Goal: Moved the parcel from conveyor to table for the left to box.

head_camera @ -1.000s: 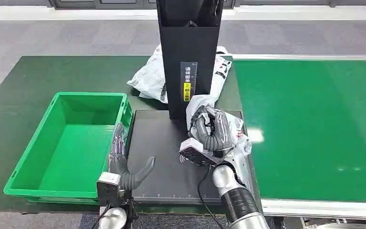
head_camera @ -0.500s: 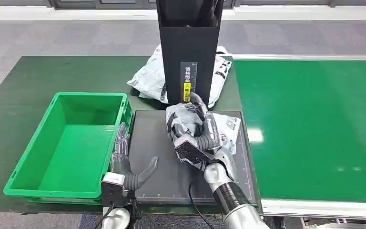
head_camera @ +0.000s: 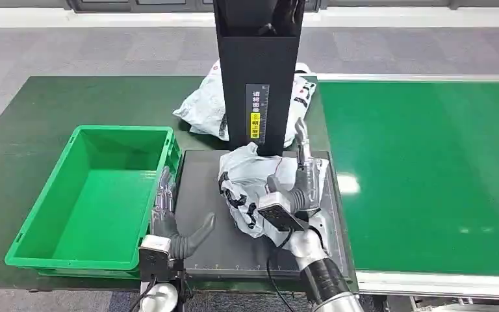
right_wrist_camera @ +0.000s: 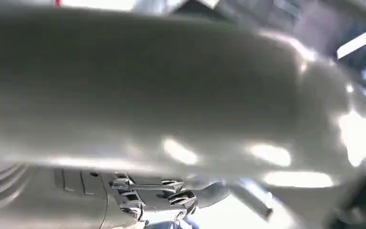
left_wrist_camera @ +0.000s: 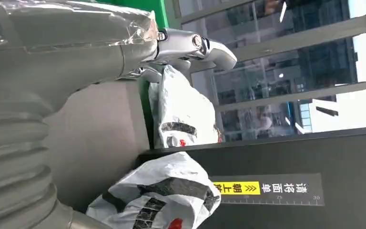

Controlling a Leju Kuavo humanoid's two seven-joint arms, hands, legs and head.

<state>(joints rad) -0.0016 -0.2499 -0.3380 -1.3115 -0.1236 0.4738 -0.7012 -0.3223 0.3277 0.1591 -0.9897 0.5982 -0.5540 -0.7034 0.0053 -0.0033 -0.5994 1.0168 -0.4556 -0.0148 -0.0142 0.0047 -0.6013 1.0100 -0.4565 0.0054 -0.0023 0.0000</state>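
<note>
A crumpled white and grey parcel (head_camera: 243,185) lies on the black pad (head_camera: 201,188) in front of the black post (head_camera: 256,78). My right hand (head_camera: 295,185) is beside the parcel's right side, its fingers (head_camera: 303,156) stretched out straight and apart, the thumb against the bag. My left hand (head_camera: 169,218) hovers open at the pad's left edge, next to the green bin (head_camera: 45,214), which holds nothing. In the left wrist view the parcel (left_wrist_camera: 157,200) sits near the post's yellow label (left_wrist_camera: 238,187), with the left hand's fingers (left_wrist_camera: 190,45) spread.
A second white parcel (head_camera: 204,104) lies behind the post on the dark green table (head_camera: 52,104); the left wrist view shows this second parcel (left_wrist_camera: 183,114) too. The bright green conveyor (head_camera: 429,175) runs along the right.
My right hand brought the parcel leftward and down onto the black pad, then straightened its fingers off it. The left hand hardly moved.
</note>
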